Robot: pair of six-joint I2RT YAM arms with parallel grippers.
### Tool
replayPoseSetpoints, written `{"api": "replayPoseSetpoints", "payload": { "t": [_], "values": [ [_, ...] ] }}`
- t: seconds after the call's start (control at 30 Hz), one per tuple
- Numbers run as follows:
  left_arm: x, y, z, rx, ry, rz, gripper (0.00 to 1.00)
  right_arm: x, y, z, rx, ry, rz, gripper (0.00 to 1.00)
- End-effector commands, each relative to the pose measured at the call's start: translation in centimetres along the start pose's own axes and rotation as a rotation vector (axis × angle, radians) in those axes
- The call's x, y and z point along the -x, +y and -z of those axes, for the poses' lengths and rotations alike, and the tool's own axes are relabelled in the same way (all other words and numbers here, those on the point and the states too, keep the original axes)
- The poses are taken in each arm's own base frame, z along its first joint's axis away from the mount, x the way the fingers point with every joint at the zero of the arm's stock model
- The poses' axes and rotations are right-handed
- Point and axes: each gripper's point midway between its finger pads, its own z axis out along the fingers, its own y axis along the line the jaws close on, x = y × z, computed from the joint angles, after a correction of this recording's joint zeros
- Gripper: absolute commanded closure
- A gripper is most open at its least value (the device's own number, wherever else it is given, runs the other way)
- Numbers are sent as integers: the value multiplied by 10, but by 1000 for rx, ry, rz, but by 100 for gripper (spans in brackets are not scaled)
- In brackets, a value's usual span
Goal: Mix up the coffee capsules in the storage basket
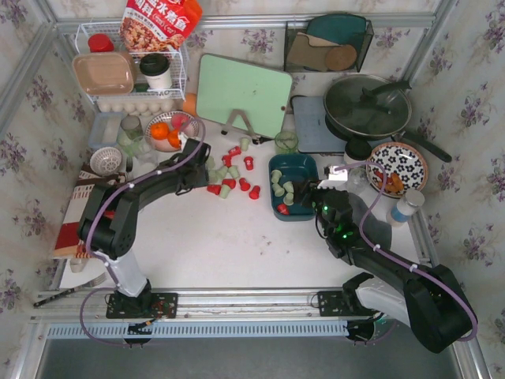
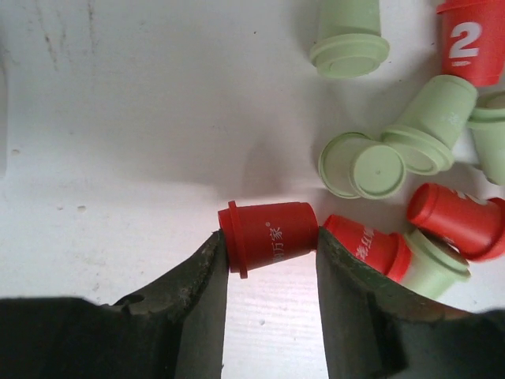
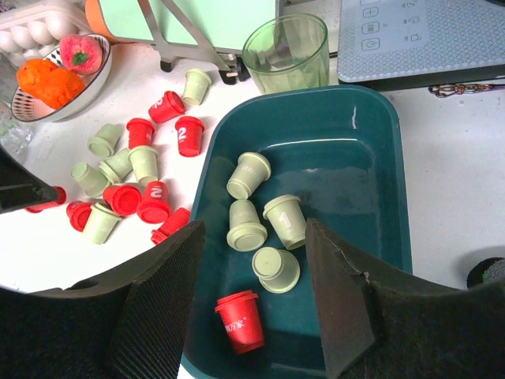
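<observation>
Top view: dark teal storage basket (image 1: 304,161) right of centre on the white surface (image 1: 237,245), loose coffee capsules (image 1: 233,170) scattered just to its left.

Left end effector (image 1: 210,185) down at the left edge of that scatter, narrowed onto a red capsule (image 2: 272,235) lying on its side. Apparently pinched end to end: rim against the left-of-frame finger, base against the other, long axis running left to right across the left wrist frame. Basket off to the right of this capsule in the top view, the rest of the scatter between them.

Right end effector (image 3: 254,229) nearer the basket, hovering directly over it, partly open, holding nothing. Inside the basket: four pale green capsules and one red.

Readable writing: white "2" on a numbered red capsule (image 2: 465,39) at upper right of the left wrist frame; what looks like "1" on a green capsule (image 3: 286,221) in the basket; small white Chinese characters on the pinched capsule, not legible.
</observation>
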Motion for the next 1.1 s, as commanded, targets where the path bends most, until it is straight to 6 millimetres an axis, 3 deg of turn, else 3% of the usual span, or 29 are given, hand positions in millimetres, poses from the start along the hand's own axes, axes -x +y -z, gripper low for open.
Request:
{"api": "replayPoseSetpoints", "payload": {
  "t": [0.0,0.2,0.33,0.53,0.67,0.8,0.93,1.07],
  "values": [
    [13,-7,20,-52,-59,32,66,12,5,-2,16,-37,-7,39],
    [37,-47,66,-213,-166,10,66,11,5,-1,14,-37,-7,38],
    [45,-95,91,-377,-223,-33,66,14,3,0,6,-47,-10,38],
    [37,-181,115,-596,-271,-160,65,17,0,3,-7,-67,-15,38],
    [22,-227,114,-653,-256,-241,65,21,-1,5,-11,-83,-22,39],
    [10,-256,102,-653,-226,-281,64,27,-4,10,-20,-112,-34,38],
    [-5,-274,89,-629,-179,-326,61,33,-5,16,-23,-144,-51,39],
    [-11,-279,77,-586,-154,-337,50,35,-5,17,-23,-153,-57,39]
  ]
}}
